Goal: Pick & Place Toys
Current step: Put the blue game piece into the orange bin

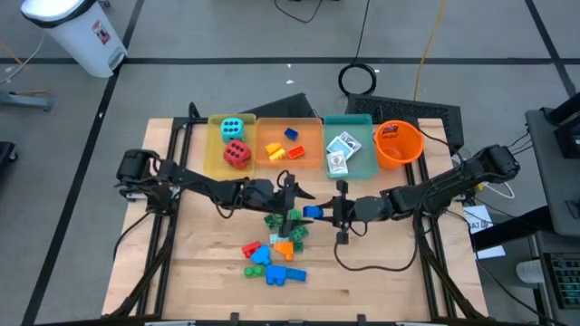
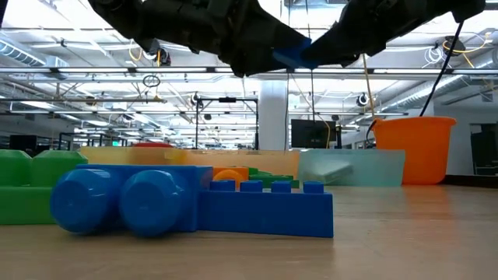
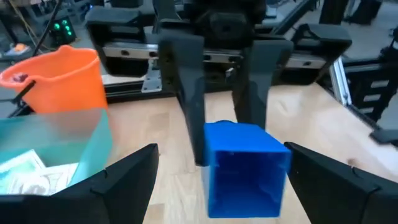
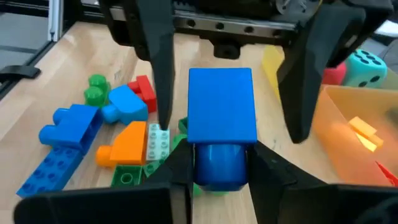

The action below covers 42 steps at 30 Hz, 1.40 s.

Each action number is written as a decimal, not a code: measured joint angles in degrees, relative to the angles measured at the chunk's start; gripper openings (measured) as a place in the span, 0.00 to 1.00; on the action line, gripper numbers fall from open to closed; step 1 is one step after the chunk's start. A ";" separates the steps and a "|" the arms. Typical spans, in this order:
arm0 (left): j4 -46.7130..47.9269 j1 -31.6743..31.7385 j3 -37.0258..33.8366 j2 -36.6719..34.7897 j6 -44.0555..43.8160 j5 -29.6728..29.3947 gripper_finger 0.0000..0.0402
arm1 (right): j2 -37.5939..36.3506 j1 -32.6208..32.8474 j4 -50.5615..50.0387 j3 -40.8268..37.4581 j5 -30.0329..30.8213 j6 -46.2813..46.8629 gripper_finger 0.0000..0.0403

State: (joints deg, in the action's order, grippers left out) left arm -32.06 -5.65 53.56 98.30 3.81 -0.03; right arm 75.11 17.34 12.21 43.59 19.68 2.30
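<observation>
My right gripper [image 4: 219, 155] is shut on a blue brick [image 1: 313, 212] above the table's middle; the brick also shows in the low view [image 2: 292, 53]. My left gripper [image 3: 224, 149] faces it, open wide. Its two fingers [image 4: 158, 68] stand on either side of the brick's free end, apart from it. Several loose bricks [image 1: 276, 246] lie on the table below. A cyan die [image 1: 231, 127] and a red die [image 1: 237, 154] sit in the yellow tray. Card packs [image 1: 343, 149] lie in the teal tray. My right gripper pinches the blue brick between its two fingers at the end with the round stud [image 4: 217, 169]. The fingers come level from the table's right and lie along the brick. The brick is lifted clear of the table, and its free end [image 3: 245, 168] sticks out toward my left gripper.
An orange tray [image 1: 313, 156] with a few bricks stands between the yellow tray [image 1: 216, 149] and the teal tray [image 1: 367, 165] at the table's far side. An orange bucket [image 1: 399, 143] stands to their right. A cable [image 1: 362, 263] lies on the table near the right arm.
</observation>
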 joint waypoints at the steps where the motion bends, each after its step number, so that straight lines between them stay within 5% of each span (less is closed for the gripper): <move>1: -0.10 0.26 0.00 0.00 -0.87 0.01 0.86 | 0.00 0.02 0.04 0.00 0.00 -0.02 0.18; 8: -0.98 1.19 0.00 0.00 -4.94 0.07 0.79 | 0.01 -0.03 0.00 0.00 0.22 -0.02 0.18; 18: -1.00 1.28 -0.02 0.00 -3.19 0.80 0.32 | 0.02 -0.04 -0.25 0.00 2.73 0.69 0.20; 24: -0.34 2.08 -0.11 -3.29 -2.23 -1.18 0.32 | -1.81 -0.07 -2.63 0.15 3.67 3.23 0.33; 31: 8.73 6.51 0.01 -9.76 -1.02 -10.74 0.32 | -10.46 0.70 -14.35 0.05 2.65 6.32 0.45; 42: 3.04 21.85 -0.04 -1.57 -6.20 -2.58 0.32 | -16.80 -0.50 -10.56 -7.70 2.70 2.89 0.43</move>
State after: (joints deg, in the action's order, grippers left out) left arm -29.02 16.20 53.52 96.73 -2.39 -2.61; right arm 58.31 16.84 1.65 35.90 22.38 5.20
